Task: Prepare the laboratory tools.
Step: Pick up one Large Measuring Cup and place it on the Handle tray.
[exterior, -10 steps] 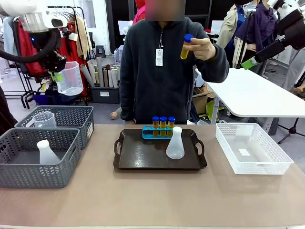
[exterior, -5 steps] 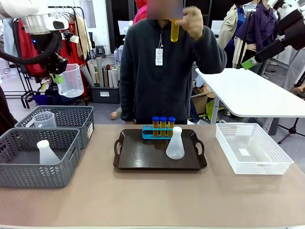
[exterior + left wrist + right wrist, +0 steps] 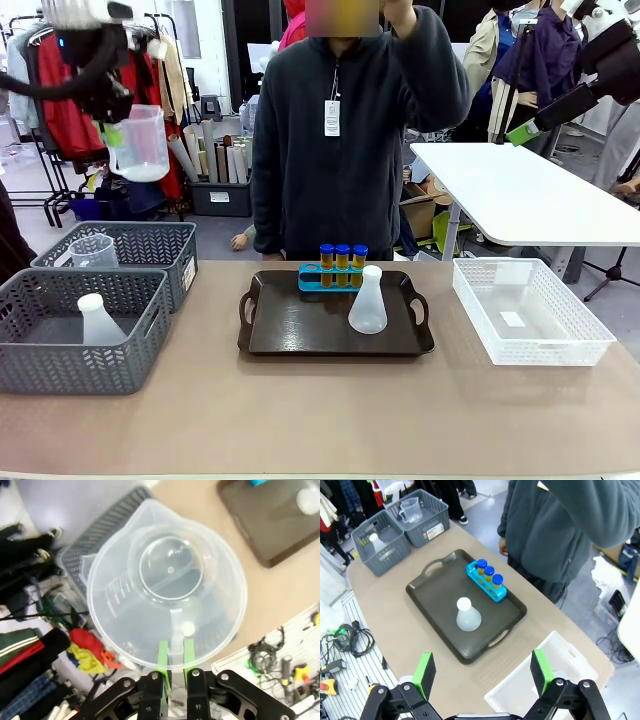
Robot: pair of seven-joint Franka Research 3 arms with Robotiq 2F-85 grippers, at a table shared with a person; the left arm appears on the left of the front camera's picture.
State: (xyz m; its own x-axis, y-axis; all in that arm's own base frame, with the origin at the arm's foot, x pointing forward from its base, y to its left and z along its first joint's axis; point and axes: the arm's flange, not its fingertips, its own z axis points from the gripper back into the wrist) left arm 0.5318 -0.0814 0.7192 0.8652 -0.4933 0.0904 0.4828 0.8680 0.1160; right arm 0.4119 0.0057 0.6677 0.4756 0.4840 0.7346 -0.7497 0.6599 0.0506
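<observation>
My left gripper (image 3: 114, 128) hangs high above the table's left side, shut on the handle of a clear measuring beaker (image 3: 139, 145). In the left wrist view I look down into the beaker (image 3: 170, 580), and the left gripper (image 3: 175, 656) pinches its handle between the green pads. Three blue-capped tubes (image 3: 342, 257) of amber liquid stand in a blue rack on the dark tray (image 3: 290, 330). Beside them is a white conical flask (image 3: 367, 305). My right gripper (image 3: 482, 672) is open, high above the table's right side.
Two grey baskets at the left hold a second flask (image 3: 97, 322) and a second beaker (image 3: 93, 250). A white basket (image 3: 530, 310) stands at the right. The person (image 3: 345, 150) stands behind the tray with one hand raised by the head.
My left gripper has lifted the beaker higher and slightly to the left. The person's hand with a tube has risen from shoulder height to the head.
</observation>
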